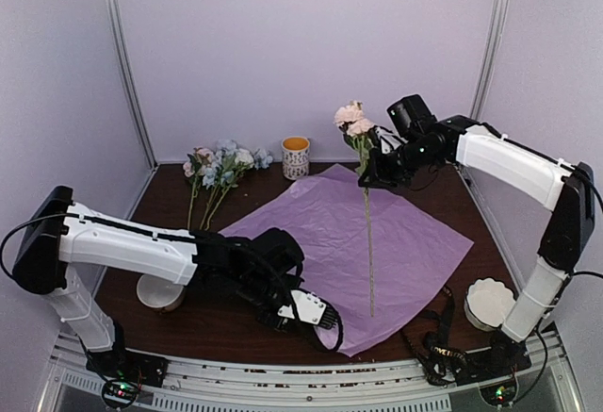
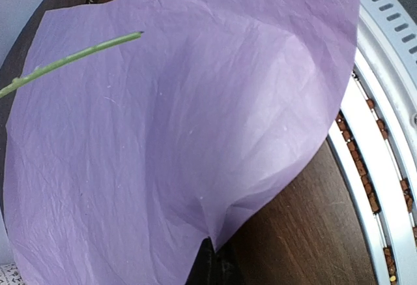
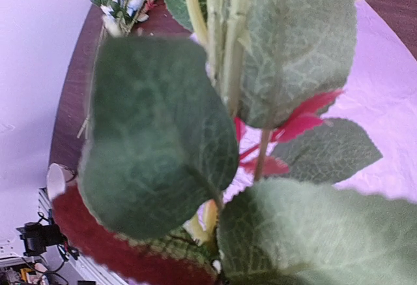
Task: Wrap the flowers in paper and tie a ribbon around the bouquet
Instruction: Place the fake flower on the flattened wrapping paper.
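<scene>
Creased matt paper, dark wooden table

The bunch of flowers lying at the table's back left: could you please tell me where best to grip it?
Likely the green stems just below the blooms, coming straight down with jaws across them. The bunch lies flat on the table, blooms toward the back wall, and its thin stems point toward the front.
</scene>
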`<move>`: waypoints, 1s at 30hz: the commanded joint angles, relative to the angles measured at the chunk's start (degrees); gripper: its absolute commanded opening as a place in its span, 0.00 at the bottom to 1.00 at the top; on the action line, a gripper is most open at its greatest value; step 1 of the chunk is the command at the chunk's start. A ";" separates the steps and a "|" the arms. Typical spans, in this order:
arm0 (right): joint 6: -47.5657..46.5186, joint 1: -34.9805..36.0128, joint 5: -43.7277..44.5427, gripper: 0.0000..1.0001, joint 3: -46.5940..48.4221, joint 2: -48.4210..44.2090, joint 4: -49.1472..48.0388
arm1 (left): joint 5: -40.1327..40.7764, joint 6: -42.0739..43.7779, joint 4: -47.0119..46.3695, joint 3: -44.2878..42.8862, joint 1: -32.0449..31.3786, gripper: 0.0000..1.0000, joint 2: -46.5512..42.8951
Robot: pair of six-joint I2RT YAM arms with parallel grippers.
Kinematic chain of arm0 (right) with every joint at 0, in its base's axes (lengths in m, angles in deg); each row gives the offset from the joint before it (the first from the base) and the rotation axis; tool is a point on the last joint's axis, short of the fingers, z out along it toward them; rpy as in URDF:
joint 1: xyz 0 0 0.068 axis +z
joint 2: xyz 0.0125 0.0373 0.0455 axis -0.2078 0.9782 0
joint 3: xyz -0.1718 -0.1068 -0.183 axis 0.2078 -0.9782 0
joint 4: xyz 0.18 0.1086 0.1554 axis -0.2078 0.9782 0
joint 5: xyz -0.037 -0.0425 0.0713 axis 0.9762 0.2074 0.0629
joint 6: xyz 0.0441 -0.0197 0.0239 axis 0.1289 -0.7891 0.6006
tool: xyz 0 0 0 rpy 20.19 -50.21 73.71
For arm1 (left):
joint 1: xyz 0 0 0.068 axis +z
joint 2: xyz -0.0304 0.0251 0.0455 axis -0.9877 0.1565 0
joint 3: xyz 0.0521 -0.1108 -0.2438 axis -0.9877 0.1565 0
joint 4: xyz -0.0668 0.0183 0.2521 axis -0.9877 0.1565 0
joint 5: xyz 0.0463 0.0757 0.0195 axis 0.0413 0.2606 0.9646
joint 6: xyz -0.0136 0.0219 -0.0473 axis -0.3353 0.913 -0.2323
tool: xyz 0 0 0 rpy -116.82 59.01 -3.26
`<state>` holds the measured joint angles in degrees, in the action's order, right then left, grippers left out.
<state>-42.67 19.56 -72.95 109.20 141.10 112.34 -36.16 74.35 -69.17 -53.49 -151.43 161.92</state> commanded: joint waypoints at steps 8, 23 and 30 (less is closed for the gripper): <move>3.12 -0.73 1.37 0.00 12.75 18.14 1.14 | -4.18 0.29 5.37 -3.81 1.61 0.00 4.14; 13.23 -5.72 8.43 0.12 31.67 42.60 2.82 | -4.34 1.26 7.37 -7.07 1.98 0.00 6.84; 12.36 -6.08 7.25 0.17 30.56 39.26 3.75 | -4.68 0.44 13.78 -12.69 3.55 0.17 9.66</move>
<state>-31.09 13.35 -66.43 140.98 183.83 115.09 -39.74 74.87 -59.33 -62.60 -148.72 170.53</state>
